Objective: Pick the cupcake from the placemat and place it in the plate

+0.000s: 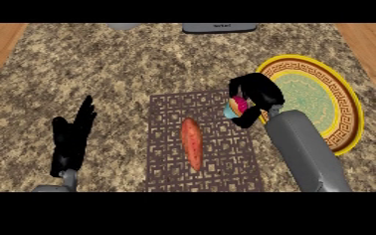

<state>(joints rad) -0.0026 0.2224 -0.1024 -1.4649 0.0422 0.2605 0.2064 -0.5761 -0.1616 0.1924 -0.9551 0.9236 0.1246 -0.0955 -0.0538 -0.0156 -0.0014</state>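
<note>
The cupcake, pink on top with a blue wrapper, shows between the curled fingers of my right hand. That hand is shut on it at the right edge of the brown patterned placemat, close to the plate's left rim. The plate is round, with a yellow rim, an orange patterned band and a green middle; my right forearm covers its lower left part. My left hand rests open at the lower left, fingers up, off the placemat.
An orange sweet potato lies lengthwise on the placemat's middle. A grey device and another grey object sit at the counter's far edge. Wooden strips border the speckled counter at both upper corners.
</note>
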